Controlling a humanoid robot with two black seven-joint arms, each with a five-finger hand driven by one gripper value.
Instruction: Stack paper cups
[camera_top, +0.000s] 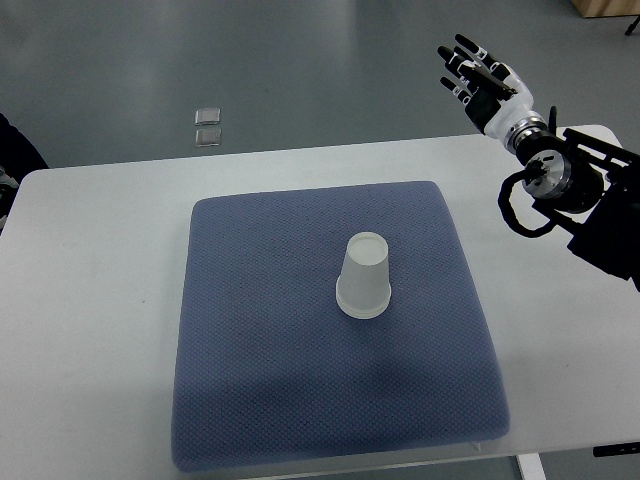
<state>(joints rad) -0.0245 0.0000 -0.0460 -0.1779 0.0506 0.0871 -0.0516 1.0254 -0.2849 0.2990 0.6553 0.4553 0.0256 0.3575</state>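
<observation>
A white paper cup stands upside down near the middle of the blue-grey mat. It looks like a stack, with a second rim showing at its base. My right hand is raised beyond the table's far right corner, well away from the cup, with its fingers spread and nothing in them. The right arm comes in from the right edge. No left hand shows.
The mat lies on a white table. Two small clear squares lie on the grey floor beyond the table's far edge. A dark object shows at the left edge.
</observation>
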